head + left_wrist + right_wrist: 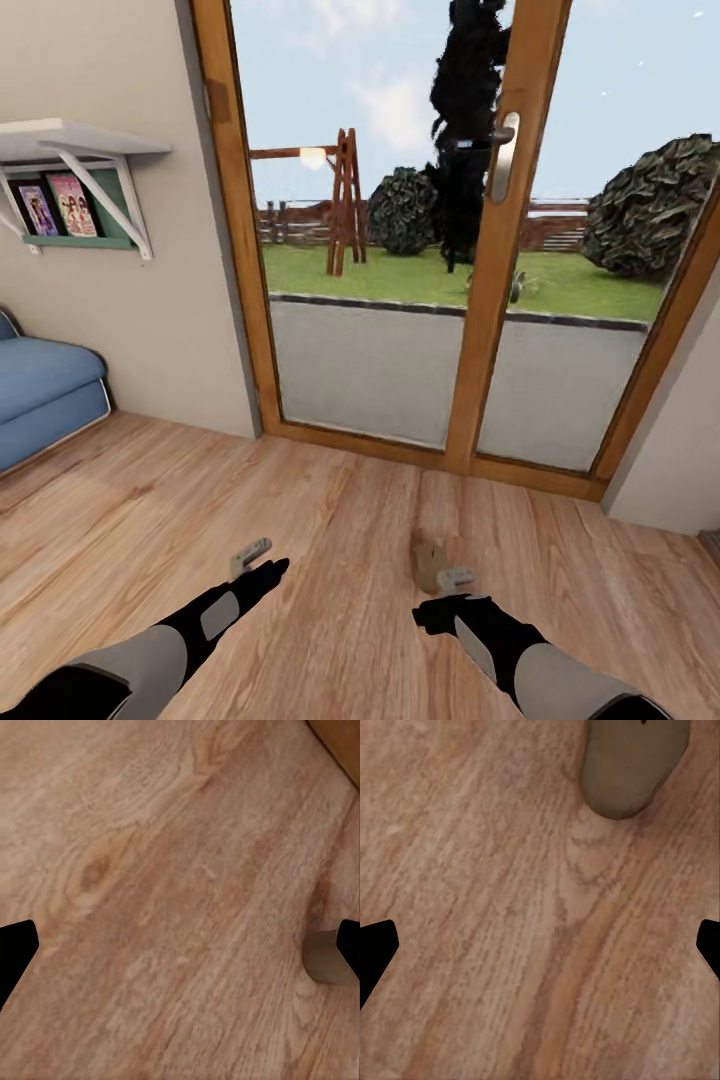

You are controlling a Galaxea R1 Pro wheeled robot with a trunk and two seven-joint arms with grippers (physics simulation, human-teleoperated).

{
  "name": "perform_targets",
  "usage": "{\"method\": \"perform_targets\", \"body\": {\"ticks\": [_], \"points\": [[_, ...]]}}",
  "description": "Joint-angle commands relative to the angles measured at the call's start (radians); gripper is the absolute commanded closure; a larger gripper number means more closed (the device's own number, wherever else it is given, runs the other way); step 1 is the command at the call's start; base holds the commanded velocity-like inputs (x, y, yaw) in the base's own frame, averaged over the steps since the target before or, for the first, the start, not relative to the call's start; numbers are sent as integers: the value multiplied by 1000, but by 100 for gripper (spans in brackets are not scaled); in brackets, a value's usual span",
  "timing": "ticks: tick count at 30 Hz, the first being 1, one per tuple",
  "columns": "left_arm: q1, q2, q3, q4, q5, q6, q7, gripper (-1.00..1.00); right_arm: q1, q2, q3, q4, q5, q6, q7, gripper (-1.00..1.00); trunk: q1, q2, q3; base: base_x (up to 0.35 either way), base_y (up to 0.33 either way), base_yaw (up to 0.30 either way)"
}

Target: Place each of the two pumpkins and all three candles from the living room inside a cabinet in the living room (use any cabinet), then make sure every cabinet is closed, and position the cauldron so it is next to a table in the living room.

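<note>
Stubby grey-tan candle (430, 565) on light wood plank floor (330, 520), awaiting pickup.
Right gripper (457, 580) hovers beside it, spread wide, empty; next, I'd guess, lowering around it.

Black forearms with grey panels and sleeves end in grey-tipped pincers.

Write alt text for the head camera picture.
A grey-tan candle stands on the wood floor just beyond the right pincer, with the left pincer alongside. Behind are a glass door and a blue sofa.
</note>
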Motion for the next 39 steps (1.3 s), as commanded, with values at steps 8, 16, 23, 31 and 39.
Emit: {"method": "perform_targets", "body": {"ticks": [8,16,23,31,39], "points": [[-1,-4,-7,1,10,1,-3,-100,-1,-2,1,-1,-20,-1,5,-100,0,0,-1,287,-52,4],[-1,-6,-7,1,10,1,-3,-100,-1,-3,0,-1,-59,-2,10,-100,0,0,-1,213,-36,0],[-1,-10,-7,1,1,1,-3,-100,0,-4,3,0,-195,0,15,-100,0,0,-1,55,-1,0],[-1,-12,-7,1,0,1,-3,-100,-1,-5,3,0,-204,1,15,-100,0,0,-1,300,0,0],[-1,-13,-7,1,0,0,-4,-100,-1,-5,5,1,-204,0,20,-100,0,0,-1,328,0,0]]}}
